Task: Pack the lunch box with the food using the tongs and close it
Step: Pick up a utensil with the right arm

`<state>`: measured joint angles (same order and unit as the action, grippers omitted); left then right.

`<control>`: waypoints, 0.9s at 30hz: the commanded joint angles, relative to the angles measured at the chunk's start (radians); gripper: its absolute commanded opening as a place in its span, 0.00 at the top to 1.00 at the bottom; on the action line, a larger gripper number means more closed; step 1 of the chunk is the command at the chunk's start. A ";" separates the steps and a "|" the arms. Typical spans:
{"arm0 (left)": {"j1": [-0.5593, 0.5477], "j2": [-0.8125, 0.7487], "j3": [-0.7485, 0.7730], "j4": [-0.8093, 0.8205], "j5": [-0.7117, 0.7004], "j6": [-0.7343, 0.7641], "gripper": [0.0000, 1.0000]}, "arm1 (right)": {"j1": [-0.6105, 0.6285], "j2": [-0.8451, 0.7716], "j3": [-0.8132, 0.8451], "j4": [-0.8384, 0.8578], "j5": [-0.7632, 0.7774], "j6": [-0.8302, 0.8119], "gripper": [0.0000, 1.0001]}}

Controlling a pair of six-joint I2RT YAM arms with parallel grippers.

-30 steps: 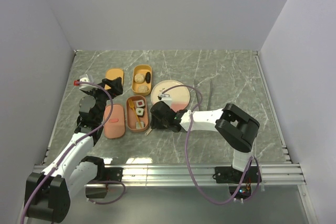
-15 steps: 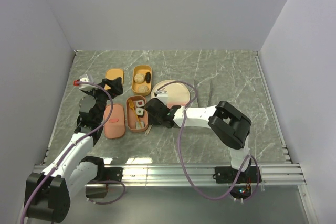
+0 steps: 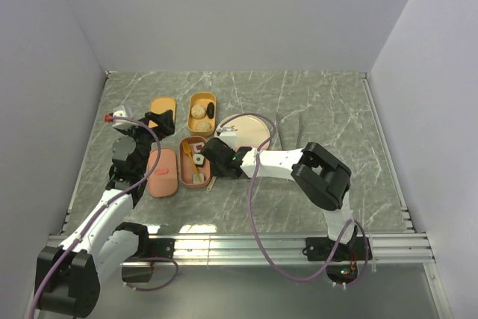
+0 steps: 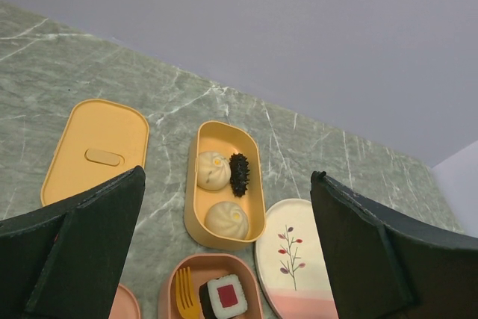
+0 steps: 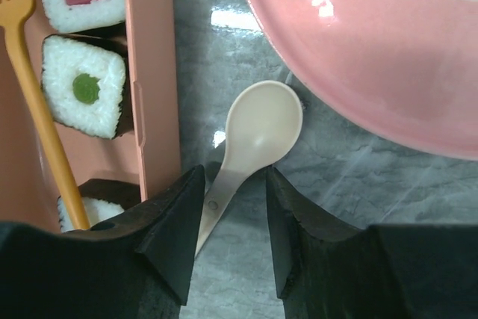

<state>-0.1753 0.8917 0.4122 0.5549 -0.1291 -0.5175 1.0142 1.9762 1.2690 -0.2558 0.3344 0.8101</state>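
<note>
The right end effector [image 5: 233, 184], partly open, straddles the beige spoon [image 5: 258, 132] handle between the lunch box tray [image 5: 153, 72] of sushi rolls [image 5: 84, 87] and the plate [image 5: 388, 57]; contact looks doubtful. It should close squarely. The left end effector [image 4: 228, 184] gapes empty. The tongs [image 3: 299, 131] lie past the plate, toward the worktop's right edge.

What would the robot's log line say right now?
right gripper: open, astride beige spoon handle | left gripper: open, above yellow lid | tongs: lying unheld
</note>
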 commanded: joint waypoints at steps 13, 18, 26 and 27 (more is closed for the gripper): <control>0.005 -0.019 0.014 0.022 -0.004 0.004 0.01 | -0.006 -0.042 -0.094 -0.181 0.072 -0.003 0.65; 0.005 -0.025 0.013 0.022 -0.006 0.004 0.01 | -0.006 -0.025 -0.086 -0.157 0.026 -0.023 0.66; 0.005 -0.027 0.013 0.022 -0.007 0.004 0.00 | -0.006 -0.014 -0.117 -0.088 -0.043 -0.065 0.77; 0.005 -0.028 0.013 0.022 -0.007 0.002 0.01 | -0.006 -0.017 -0.118 -0.086 -0.047 -0.074 0.80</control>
<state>-0.1753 0.8848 0.4122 0.5549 -0.1295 -0.5175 1.0115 1.9274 1.2034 -0.2916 0.3519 0.7593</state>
